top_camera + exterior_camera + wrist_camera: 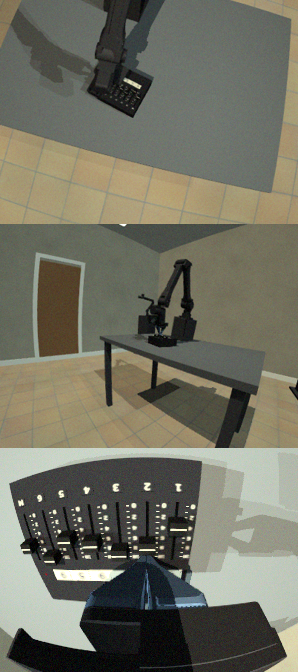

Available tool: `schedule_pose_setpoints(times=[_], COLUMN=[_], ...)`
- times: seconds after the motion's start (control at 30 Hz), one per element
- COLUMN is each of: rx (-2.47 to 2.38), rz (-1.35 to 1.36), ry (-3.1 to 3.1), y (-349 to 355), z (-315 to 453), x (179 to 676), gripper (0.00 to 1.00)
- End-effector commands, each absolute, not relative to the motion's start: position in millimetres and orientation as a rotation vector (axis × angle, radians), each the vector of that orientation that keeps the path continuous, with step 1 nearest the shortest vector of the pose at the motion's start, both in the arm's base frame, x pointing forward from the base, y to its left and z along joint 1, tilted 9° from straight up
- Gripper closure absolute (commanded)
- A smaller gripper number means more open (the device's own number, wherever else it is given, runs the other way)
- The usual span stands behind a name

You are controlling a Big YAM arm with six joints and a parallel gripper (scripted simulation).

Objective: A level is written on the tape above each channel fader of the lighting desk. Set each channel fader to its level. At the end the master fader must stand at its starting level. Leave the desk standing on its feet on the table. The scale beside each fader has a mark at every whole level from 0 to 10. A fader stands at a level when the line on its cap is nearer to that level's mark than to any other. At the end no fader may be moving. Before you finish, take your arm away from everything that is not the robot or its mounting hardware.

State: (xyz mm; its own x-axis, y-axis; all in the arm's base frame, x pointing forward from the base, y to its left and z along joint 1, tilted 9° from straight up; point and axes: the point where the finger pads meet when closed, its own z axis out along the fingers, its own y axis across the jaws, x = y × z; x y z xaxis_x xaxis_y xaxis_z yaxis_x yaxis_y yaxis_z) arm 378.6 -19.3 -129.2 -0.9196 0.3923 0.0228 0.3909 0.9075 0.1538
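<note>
The black lighting desk (121,92) stands on the grey table, and also shows in the wrist view (109,527) and in the exterior view (161,341). It has a row of several faders with numbered labels and a white tape strip (80,573) with levels too small to read. The fader under label 1 (180,524) stands higher on its slot than the others, whose caps sit near one end. My gripper (146,560) is shut and empty, its tips over the tape edge of the desk close to the cap under label 2 (147,542). The arm hides part of the desk in the overhead view.
The arm's base block (183,328) stands on the table behind the desk. A second dark box (146,324) stands behind the desk to the left. The table edge runs near the desk's left side in the exterior view.
</note>
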Motion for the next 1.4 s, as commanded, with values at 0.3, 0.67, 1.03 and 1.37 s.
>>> schedule_pose_setpoints(times=[0.3, 0.67, 1.03, 1.37], rx=[0.626, 0.625, 0.625, 0.625], rz=[0.244, 0.244, 0.244, 0.244], ry=[3.035, 3.028, 3.028, 3.028], y=[-27.6, -28.1, -28.1, -28.1], z=[-124.7, -123.8, -123.8, -123.8], x=[399.4, 401.7, 401.7, 401.7], gripper=[1.0, 1.0, 1.0, 1.0])
